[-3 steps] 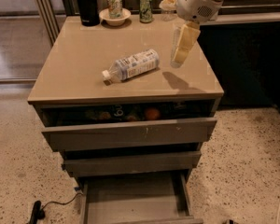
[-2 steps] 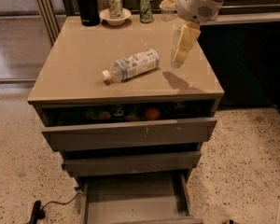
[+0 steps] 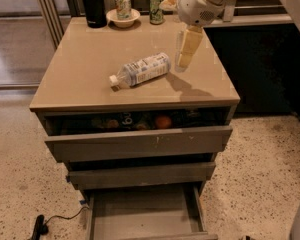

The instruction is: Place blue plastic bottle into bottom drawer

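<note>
blue plastic bottle (image 3: 141, 70) lies on its side near the middle of the cabinet top (image 3: 80, 69), white cap pointing toward the front-left edge. it sits where it sat a second ago, so it has not been touched. what changed: the gripper (image 3: 182, 64) has edged a little leftward and now hangs just beside the bottle's base end, well above the surface, not touching it. it has hold of nothing. how far open it is i cannot tell from this angle. my read: i am closing the approach and the grasp is not yet begun. bottom drawer (image 3: 140, 209) stands pulled out at floor level with a plain bare interior, so the drop site looks ready. the middle drawer (image 3: 140, 174) and top drawer (image 3: 140, 143) above it are partly open, and an orange fruit (image 3: 163, 121) shows in the top one. at the back of the top are a black flask (image 3: 92, 4), a can in a bowl (image 3: 123, 19) and a second can (image 3: 156, 6), all well apart from the bottle. risk noted: a bottle on its side may roll if nudged.
</note>
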Controlling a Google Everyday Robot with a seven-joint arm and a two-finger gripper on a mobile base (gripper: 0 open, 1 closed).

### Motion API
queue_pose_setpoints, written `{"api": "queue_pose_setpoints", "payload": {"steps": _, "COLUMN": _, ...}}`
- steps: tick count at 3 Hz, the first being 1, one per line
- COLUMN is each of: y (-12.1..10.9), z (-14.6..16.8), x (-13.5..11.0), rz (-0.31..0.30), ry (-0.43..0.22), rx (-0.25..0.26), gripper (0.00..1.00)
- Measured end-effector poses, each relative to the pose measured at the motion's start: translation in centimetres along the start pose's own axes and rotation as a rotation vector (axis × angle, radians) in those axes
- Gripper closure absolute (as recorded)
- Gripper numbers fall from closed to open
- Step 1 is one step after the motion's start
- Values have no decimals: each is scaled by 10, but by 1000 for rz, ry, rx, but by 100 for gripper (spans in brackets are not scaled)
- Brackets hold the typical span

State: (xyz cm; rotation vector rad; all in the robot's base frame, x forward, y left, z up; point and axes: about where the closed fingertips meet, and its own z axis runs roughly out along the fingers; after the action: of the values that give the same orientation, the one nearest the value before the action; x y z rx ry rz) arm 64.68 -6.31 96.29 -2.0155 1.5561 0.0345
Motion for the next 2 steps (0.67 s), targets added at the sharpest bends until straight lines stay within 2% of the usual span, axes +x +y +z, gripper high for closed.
{"api": "queue_pose_setpoints", "payload": {"steps": 1, "y": -13, "z": 21, "x": -12, "rz": -89, "ry": -2, "rx": 6, "gripper": 0}}
{"api": "queue_pose_setpoints", "payload": {"steps": 2, "y": -24, "z": 40, "x": -21, "rz": -184, "ry": 18, "rx": -12, "gripper": 0}}
